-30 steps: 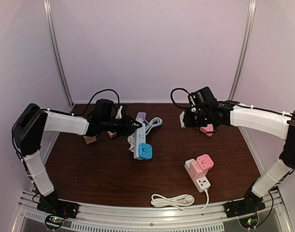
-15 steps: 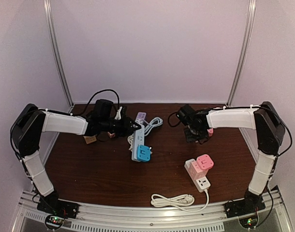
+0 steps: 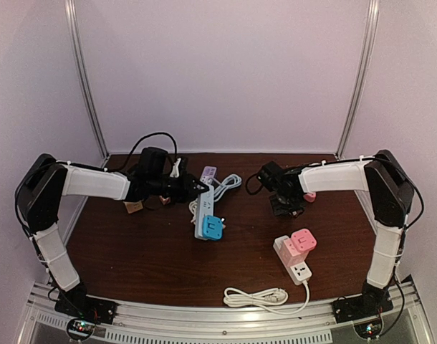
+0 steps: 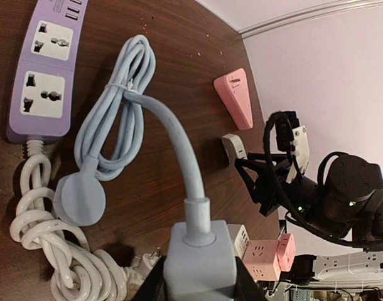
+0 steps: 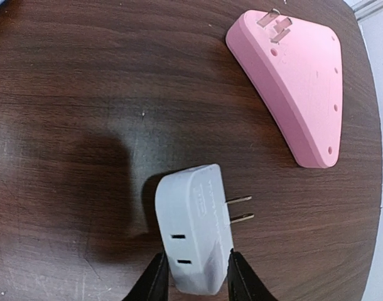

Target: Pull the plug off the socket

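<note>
My left gripper (image 3: 195, 185) is shut on the cord end of a grey-blue power strip (image 3: 205, 206) held up above the table, with a blue plug (image 3: 213, 227) seated in its near end. In the left wrist view the strip's end (image 4: 199, 260) sits between my jaws and its pale blue cord (image 4: 119, 119) curls away. My right gripper (image 3: 285, 204) is opening around a white two-prong adapter plug (image 5: 194, 232), low over the table with its prongs bare and pointing right. I cannot tell whether it touches the wood.
A pink triangular plug (image 5: 295, 81) lies prongs-up just beyond the white adapter; it also shows in the top view (image 3: 309, 196). A purple strip (image 4: 47, 69) lies behind the grey-blue one. A white strip with pink cube sockets (image 3: 296, 251) and coiled white cord (image 3: 258, 295) lies front right.
My right arm has moved a little toward the front and lowered, carrying the white adapter. My left arm has stayed put on the strip.
</note>
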Robot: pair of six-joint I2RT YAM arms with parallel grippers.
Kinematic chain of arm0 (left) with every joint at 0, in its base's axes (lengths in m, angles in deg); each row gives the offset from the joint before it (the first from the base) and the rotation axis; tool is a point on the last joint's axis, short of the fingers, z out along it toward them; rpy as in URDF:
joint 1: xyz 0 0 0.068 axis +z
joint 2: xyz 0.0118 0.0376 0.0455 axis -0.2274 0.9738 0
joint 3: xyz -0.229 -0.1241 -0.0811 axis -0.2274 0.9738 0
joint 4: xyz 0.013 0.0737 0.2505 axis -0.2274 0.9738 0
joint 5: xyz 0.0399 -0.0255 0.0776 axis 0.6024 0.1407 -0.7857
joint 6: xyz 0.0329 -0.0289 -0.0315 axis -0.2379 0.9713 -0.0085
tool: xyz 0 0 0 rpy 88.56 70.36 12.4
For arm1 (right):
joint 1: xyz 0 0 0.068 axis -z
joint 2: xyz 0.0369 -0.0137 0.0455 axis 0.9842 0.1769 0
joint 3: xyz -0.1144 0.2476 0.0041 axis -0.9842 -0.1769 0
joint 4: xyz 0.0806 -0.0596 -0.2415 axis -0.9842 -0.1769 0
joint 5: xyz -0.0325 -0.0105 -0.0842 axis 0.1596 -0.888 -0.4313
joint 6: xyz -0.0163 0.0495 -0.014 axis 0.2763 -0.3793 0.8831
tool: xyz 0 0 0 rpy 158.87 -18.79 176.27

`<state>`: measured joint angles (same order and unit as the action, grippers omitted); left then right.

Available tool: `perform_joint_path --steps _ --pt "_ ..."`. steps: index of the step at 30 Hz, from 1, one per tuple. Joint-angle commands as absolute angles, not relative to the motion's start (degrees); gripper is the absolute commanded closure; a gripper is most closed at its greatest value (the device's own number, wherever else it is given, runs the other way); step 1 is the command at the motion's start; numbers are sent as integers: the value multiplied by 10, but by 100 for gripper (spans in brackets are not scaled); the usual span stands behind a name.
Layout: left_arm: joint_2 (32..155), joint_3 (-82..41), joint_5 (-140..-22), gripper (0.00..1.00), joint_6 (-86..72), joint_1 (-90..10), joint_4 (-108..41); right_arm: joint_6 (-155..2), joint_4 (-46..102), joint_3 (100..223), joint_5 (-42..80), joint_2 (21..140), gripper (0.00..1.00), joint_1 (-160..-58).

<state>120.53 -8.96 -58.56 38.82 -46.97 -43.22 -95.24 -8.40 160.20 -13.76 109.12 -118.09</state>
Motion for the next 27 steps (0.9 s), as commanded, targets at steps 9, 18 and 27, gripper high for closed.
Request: perform_joint_path --steps 9,18,27 --pt "1171 -95 -575 100 365 -465 -473 -949 -32 1611 -25 1048 41 -1188" --pt "1143 -91 -568 100 365 -456 -526 -968 68 1555 131 923 29 -1200" --pt "1120 -94 -556 100 406 -448 -615 -1005 217 1501 318 837 20 -1230"
